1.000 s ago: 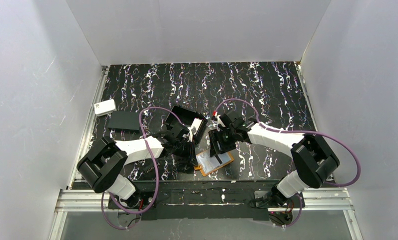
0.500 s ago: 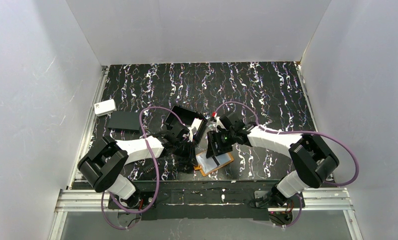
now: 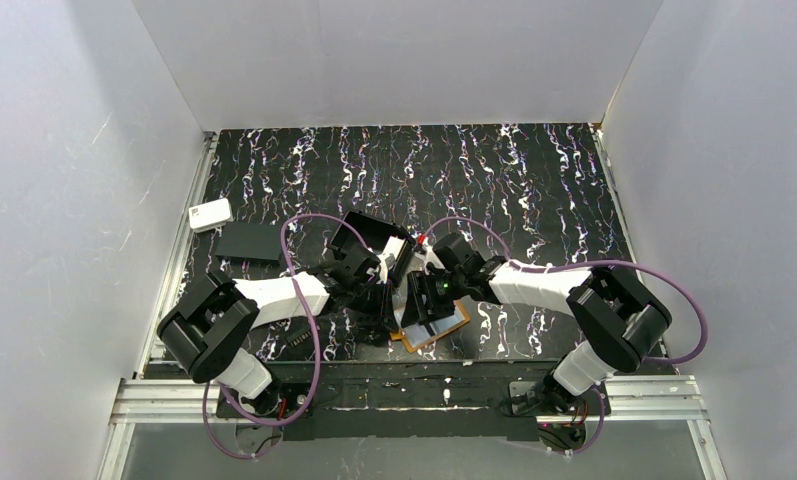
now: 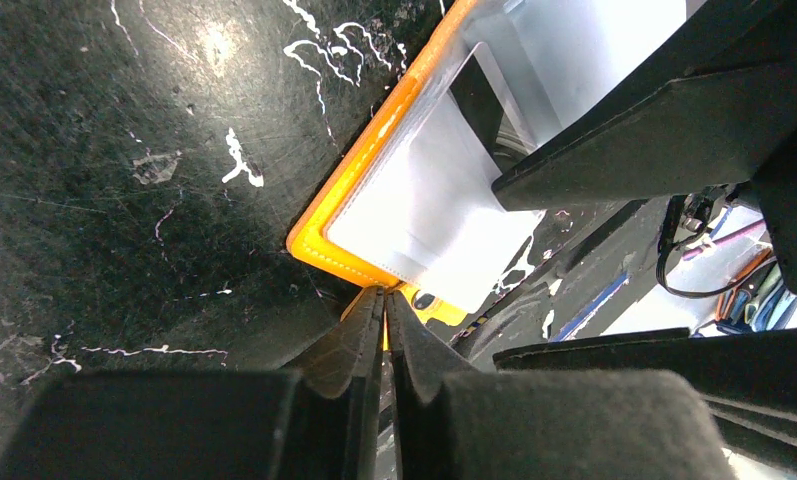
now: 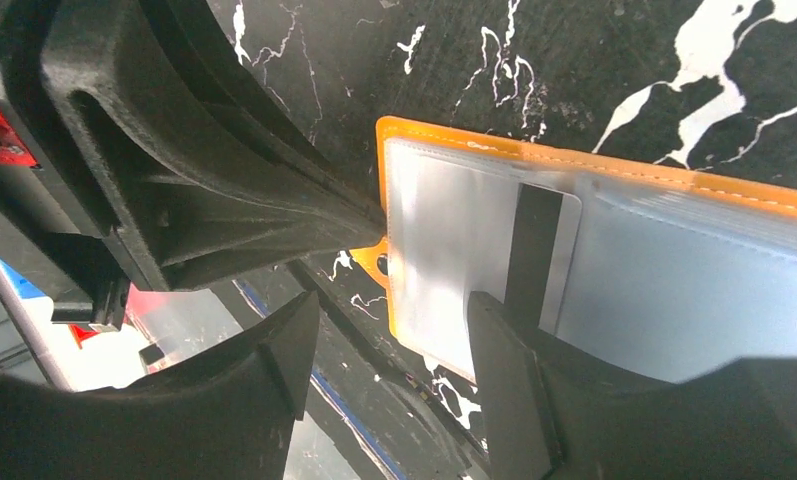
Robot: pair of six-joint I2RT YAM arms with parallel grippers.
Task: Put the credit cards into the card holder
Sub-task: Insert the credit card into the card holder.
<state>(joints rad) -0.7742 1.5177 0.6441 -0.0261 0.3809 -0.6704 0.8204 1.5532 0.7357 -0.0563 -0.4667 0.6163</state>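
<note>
Task judged about midway. The card holder is laid open on the tabletop at the near edge, between the two arms, with its clear pockets facing up. One credit card, pale with a black magnetic stripe, is seen in or on the outermost clear pocket. It looks mostly slid in, but full seating cannot be told through the plastic. The small orange tab on the holder's edge is pinched by the left fingers, which are closed to a sliver on it, so the holder is judged to be pinned in place. The right fingers are spread wide and nothing is gripped between them. One of them is set on or just over the card beside the stripe, which is judged a push-in rather than a grasp. Left to do: seating of this card to be confirmed and any remaining cards to be loaded. Something pale is seen in the black open tray just behind the holder, possibly more cards, but it cannot be resolved. A white rounded box and a flat black rectangle are parked close together at the left. Writing: nothing can be read on card, holder or box, and no brand or number can be made out in any view.
</note>
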